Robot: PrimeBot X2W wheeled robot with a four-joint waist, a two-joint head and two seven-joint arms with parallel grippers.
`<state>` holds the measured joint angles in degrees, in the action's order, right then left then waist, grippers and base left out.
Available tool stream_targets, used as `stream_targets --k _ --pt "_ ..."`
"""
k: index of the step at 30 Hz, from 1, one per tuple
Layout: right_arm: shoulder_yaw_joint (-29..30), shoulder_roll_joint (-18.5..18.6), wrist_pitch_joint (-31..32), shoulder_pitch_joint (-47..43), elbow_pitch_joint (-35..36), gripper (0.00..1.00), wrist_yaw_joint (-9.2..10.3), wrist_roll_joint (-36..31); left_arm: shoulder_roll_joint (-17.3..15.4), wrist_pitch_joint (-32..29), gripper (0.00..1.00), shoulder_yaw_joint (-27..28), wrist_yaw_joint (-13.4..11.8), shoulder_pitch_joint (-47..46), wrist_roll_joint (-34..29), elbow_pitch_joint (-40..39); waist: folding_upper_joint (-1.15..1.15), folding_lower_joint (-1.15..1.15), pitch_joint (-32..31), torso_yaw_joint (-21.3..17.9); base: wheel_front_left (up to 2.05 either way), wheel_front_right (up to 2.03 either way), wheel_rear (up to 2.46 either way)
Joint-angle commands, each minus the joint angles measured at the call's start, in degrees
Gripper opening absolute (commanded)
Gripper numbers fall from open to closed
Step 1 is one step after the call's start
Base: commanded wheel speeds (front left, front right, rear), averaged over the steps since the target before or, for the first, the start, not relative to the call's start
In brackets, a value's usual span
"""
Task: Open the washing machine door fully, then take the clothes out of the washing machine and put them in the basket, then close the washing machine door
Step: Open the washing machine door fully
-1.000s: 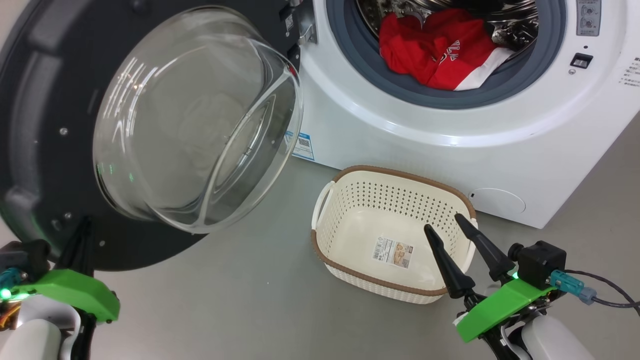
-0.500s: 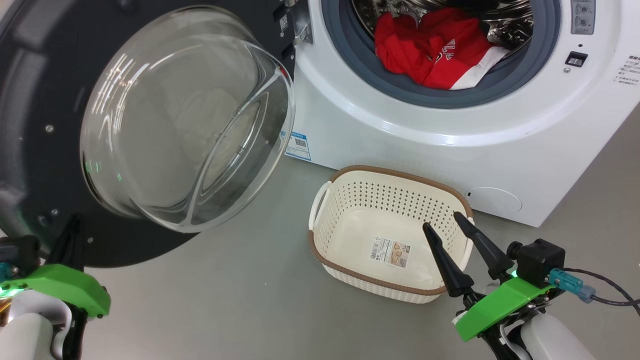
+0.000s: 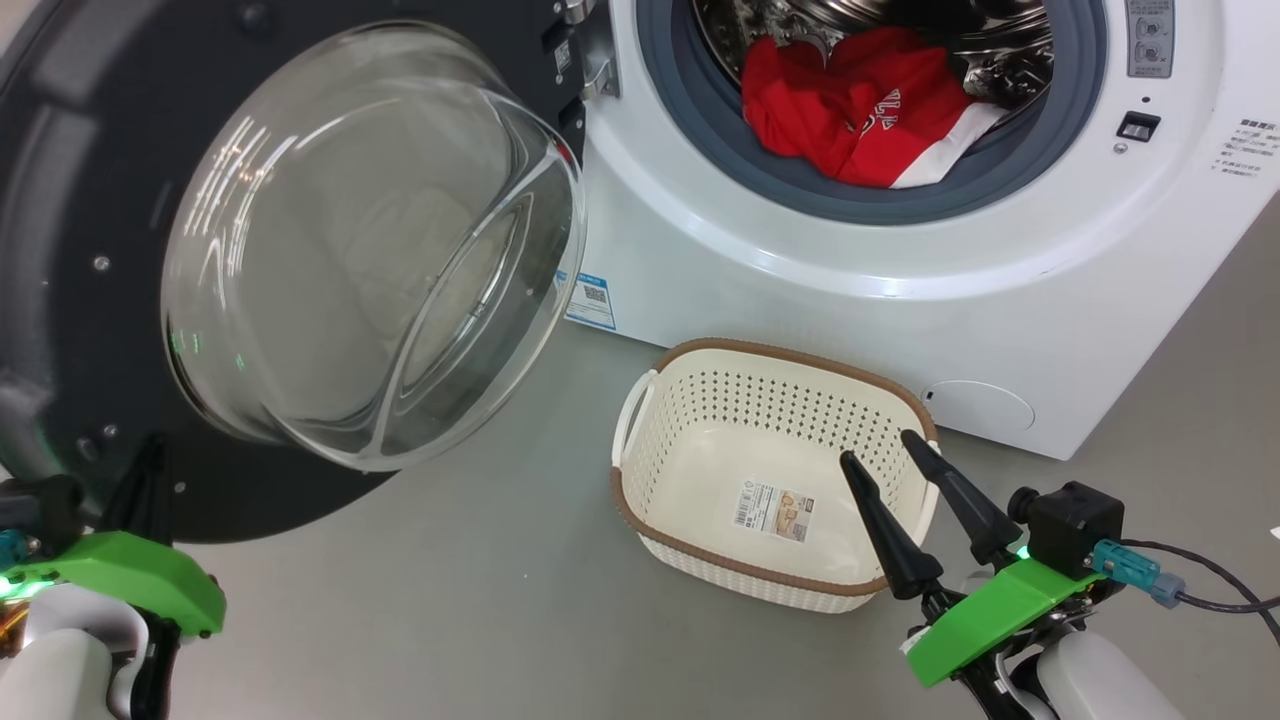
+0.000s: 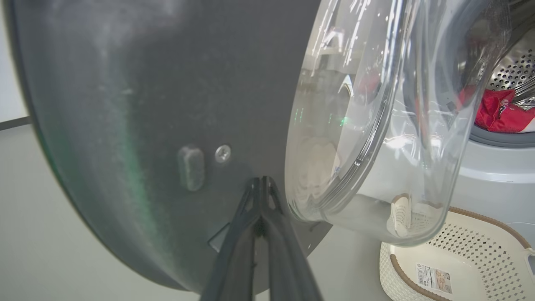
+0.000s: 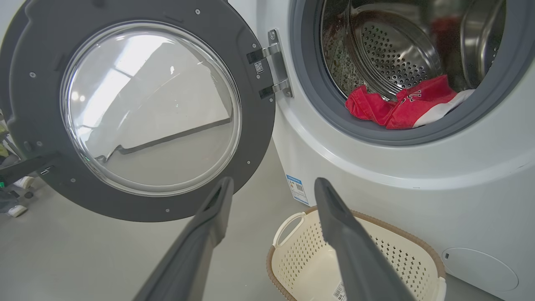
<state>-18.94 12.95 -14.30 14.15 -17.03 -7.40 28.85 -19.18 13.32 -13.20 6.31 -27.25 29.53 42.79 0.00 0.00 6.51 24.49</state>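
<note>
**Colleague:** That plain grey floor (image 3: 480, 600) in front of you, what stands on it?

**Me:** The white washing machine (image 3: 800, 290), and just before it the cream basket (image 3: 627, 505), with nothing in it but its paper label. The washing machine door (image 3: 90, 150) hangs wide on its hinge at my left, its glass window (image 3: 370, 250) bulging toward me.

**Colleague:** And your arms?

**Me:** My left gripper (image 4: 261, 186) has its fingers pressed together, holding nothing. The tips appear to rest on the door's dark inner face, low down, just beside the glass. My right gripper (image 3: 878, 448) is spread wide and holds nothing, poised over the basket's near right corner.

**Colleague:** Where are the clothes?

**Me:** The clothes (image 3: 850, 110) are a red heap with white trim at the bottom front of the drum (image 5: 388, 54), partly lapping over the grey-blue rubber ring (image 3: 700, 130). The heap lies in the lower middle of the opening, short of either side.

**Colleague:** Which arm goes in?

**Me:** The right, I judge. The heap lies ahead of it and higher, well apart, past the basket. My fingers already point roughly that way, and the path into the opening looks clear. The left is over by the door, well off to the side. I can't tell whether the door has reached its stop.
</note>
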Motion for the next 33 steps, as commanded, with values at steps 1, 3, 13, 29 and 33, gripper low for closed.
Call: stream_targets --k 1,3,13,29,33 --pt "-1.2 0.2 -0.7 0.7 1.2 1.00 -0.09 0.3 -2.8 0.9 0.00 2.0 -0.3 -1.3 0.5 -1.2 0.00 0.00 0.0 -0.1 0.00 0.00 0.00" --pt "-1.1 0.2 -0.7 0.7 1.2 1.00 -0.09 0.4 -2.6 1.0 0.00 2.1 -0.5 -0.7 0.5 -1.7 0.00 0.00 -0.1 -0.2 0.00 0.00 0.00" --pt "-1.0 0.2 -0.7 0.9 1.3 1.00 -0.09 0.4 -2.1 1.3 0.00 2.7 -1.6 2.8 1.4 -5.2 0.00 0.00 0.0 -1.1 0.00 0.00 0.00" --pt "-0.7 0.2 -0.7 1.1 1.6 1.00 -0.09 0.2 -1.2 1.2 0.00 3.6 -4.7 8.7 2.5 -14.5 0.00 0.00 0.0 -2.5 0.00 0.00 0.00" --pt "-0.7 0.2 -0.7 1.2 1.7 1.00 -0.09 0.2 -1.0 0.8 0.00 3.7 -5.9 10.4 2.7 -17.9 0.00 0.00 0.1 -3.0 0.00 0.00 0.00"
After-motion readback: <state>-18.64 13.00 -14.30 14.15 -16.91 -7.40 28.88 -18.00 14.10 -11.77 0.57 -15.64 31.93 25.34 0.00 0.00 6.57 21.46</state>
